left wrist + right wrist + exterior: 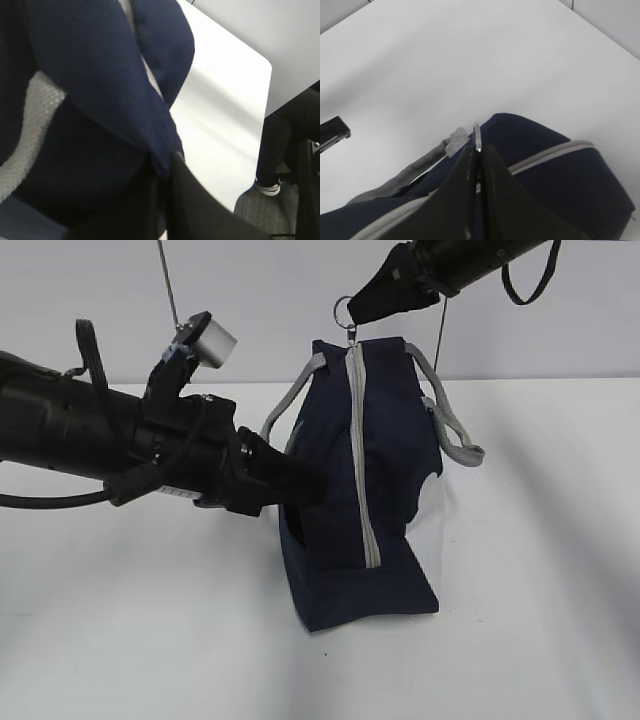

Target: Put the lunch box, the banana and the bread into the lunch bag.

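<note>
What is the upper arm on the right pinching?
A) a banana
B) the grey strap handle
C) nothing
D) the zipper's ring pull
D: the right gripper has its jaws shut on the metal ring pull at the top of the navy lunch bag, at the grey zipper's upper end.

Woven navy cloth lunch bag [385, 450], its matt weave coarse beside the left gripper's [310, 487] matt black fingers; a shiny metal ring pull [343, 310] between the right gripper's [479, 150] fingertips; smooth white table [540, 640].
</note>
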Robot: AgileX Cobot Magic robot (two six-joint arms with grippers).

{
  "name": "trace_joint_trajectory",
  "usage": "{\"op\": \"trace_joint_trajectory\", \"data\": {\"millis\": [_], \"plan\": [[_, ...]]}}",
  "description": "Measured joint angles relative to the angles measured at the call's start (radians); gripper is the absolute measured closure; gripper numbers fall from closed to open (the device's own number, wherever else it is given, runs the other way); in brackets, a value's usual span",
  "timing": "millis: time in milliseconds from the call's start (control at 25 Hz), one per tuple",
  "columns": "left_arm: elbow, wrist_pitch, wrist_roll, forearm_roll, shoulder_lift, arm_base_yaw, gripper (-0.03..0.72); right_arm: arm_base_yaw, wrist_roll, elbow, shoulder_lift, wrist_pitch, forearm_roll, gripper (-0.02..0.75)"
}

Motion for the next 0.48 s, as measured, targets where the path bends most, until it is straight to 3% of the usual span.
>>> {"op": "trace_joint_trajectory", "data": {"millis": [480], "plan": [[0.000, 0.106, -0.098, 0.133, 0.000, 0.001, 0.688, -0.002, 0.020, -0.161, 0.169, -0.102, 0.002, 0.754]]}}
